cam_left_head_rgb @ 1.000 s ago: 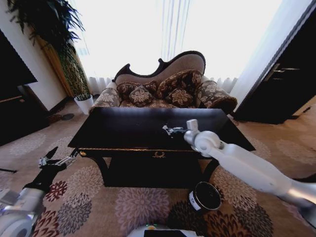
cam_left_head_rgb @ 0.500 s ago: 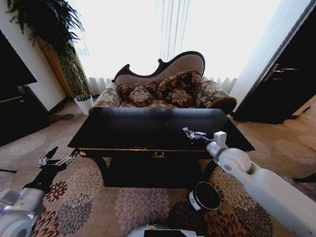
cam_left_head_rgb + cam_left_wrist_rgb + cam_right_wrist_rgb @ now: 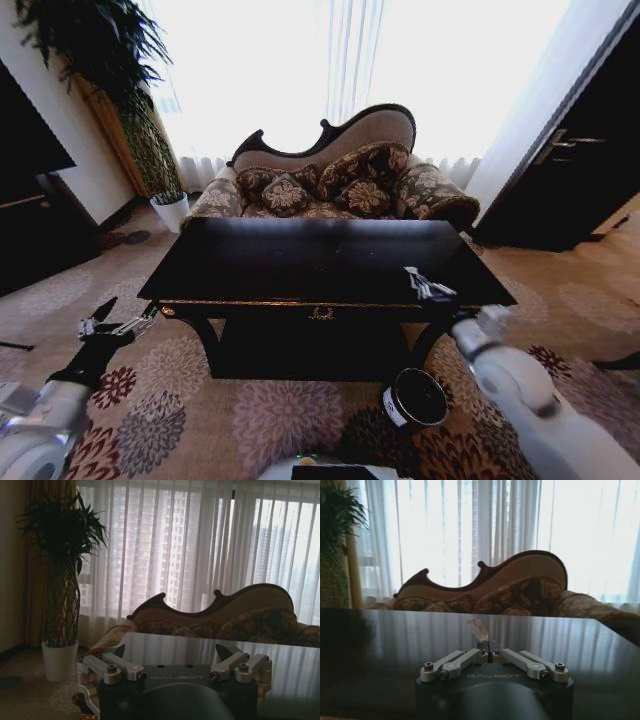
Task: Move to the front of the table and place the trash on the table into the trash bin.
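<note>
One white scrap (image 3: 479,628) pinched in right tool (image 3: 428,287) over surface (image 3: 300,262), 4 o'clock; left tool (image 3: 118,326) spread wide, 8 o'clock.

Living room: sofa (image 3: 335,170), carpet (image 3: 200,410)

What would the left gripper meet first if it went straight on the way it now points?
Probably the table. The open left gripper hangs off the table's left front corner, and its wrist view looks along the glossy top towards the sofa. Depth is unclear, so it might skim over the edge instead.
</note>
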### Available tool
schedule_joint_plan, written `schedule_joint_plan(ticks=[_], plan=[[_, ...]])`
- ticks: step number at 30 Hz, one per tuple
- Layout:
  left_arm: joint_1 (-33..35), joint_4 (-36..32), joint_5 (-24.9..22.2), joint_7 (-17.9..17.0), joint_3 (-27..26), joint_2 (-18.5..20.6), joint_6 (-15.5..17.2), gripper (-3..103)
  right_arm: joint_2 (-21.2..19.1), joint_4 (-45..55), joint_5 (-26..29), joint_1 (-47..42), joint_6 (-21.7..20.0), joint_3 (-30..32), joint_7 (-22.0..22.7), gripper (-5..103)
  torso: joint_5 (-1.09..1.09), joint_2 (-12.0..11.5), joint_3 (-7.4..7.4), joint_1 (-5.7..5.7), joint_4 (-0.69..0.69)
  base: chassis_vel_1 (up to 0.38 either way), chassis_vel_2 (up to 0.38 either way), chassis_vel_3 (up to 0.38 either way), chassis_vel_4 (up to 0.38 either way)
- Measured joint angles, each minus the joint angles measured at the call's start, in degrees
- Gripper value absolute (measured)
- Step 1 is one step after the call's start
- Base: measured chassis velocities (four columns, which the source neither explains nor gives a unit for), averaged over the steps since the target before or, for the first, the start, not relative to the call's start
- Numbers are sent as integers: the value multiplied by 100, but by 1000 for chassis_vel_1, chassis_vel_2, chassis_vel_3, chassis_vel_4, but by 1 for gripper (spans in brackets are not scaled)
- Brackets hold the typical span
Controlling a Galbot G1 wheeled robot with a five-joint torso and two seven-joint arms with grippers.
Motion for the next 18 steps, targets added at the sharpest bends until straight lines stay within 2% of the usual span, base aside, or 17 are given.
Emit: schedule_joint_plan(ticks=[2, 5, 7, 10, 12, 14, 15, 18], plan=[[0, 0, 0, 0, 1, 0, 1, 100, 101, 0, -73, -128, 88, 108, -54, 0, -1, 0, 0, 0, -1, 0, 0, 0, 0], [0, 0, 0, 0, 0, 0, 0, 100, 508, -97, -220, -547, 443, 430, -195, 0, -2, 0, 0, 0, 0, 0, 0, 0, 0], [0, 0, 0, 0, 0, 0, 0, 100, 569, -130, -262, -576, 500, 448, -197, 0, -3, 0, 0, 0, 0, 0, 0, 0, 0], [0, 0, 0, 0, 0, 0, 0, 100, 1116, -475, -655, -663, 1026, 394, -185, 0, -1, -1, 1, 0, 0, 0, 0, 0, 0], [0, 0, 0, 0, 1, 0, 0, 100, 1217, -560, -722, -669, 1144, 352, -184, 0, -1, -1, 1, 0, 0, 0, 0, 0, 0], [0, 0, 0, 0, 0, 0, 0, 100, 1502, -951, -954, -654, 1618, 192, -197, 0, -2, -1, 1, 0, 0, 0, 0, 0, 0], [0, 0, 0, 0, 0, 0, 0, 100, 1502, -951, -954, -654, 1618, 192, -197, 0, -2, -1, 1, 0, 0, 0, 0, 0, 0], [0, 1, 0, 0, 0, 0, 0, 100, 1714, -1518, -1118, -579, 2102, -12, -254, 0, -1, 0, 1, 0, 0, 0, 0, 0, 0]])
